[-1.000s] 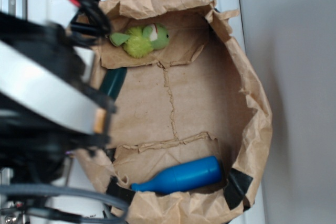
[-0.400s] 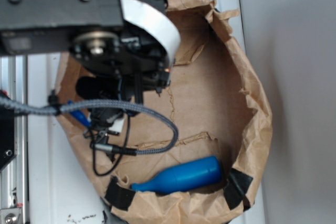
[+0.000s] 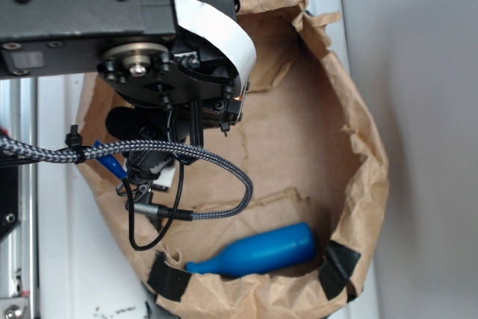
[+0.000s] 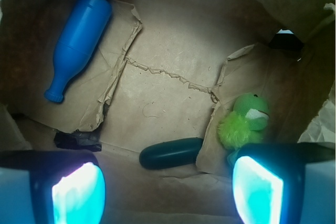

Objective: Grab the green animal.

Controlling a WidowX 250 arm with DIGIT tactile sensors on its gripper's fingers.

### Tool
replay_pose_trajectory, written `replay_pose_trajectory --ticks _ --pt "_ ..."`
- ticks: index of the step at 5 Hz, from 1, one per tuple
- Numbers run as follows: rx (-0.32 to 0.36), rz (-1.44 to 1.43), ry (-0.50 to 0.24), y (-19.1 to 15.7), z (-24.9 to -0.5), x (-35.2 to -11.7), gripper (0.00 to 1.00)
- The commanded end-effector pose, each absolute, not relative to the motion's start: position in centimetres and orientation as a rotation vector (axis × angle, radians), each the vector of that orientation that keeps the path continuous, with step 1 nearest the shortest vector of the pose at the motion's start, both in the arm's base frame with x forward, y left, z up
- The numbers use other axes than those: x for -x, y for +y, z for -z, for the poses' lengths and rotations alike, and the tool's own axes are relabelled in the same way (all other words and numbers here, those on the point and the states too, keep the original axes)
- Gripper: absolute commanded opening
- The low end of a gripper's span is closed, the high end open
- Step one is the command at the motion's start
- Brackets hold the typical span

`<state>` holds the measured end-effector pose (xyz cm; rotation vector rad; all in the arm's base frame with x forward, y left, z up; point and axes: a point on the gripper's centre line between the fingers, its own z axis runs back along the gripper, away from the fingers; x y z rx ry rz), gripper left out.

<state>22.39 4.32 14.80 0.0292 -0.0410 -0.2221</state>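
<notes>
Gripper (image 4: 168,187) hung spread and empty above the brown paper bag's floor (image 4: 173,77), its right finger (image 4: 260,187) just beside the fuzzy lime-green plush animal (image 4: 242,121) against the bag wall.

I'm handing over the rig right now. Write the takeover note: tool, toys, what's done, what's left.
Tool: open, empty, hanging above the paper bag's floor.
Green animal: lies on a folded flap, just ahead of the right-side finger in the wrist view; hidden behind the arm in the exterior view.
Dark green oblong beside it and blue bottle are not targets.
Done: arm positioned over the bag.
Left: centre on the animal, lower, close, lift.
</notes>
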Motion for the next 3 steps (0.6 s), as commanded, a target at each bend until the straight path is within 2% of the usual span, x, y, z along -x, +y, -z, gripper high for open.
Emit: replay_pose_trajectory --ticks 1,2,3 --pt "-0.041 0.207 -0.069 4.5 -15.5 -22.6 1.0" --pt "-0.041 0.207 -0.069 4.5 -15.5 -22.6 1.0" --pt "-0.003 0.119 -0.074 5.0 -13.6 -27.6 1.0"
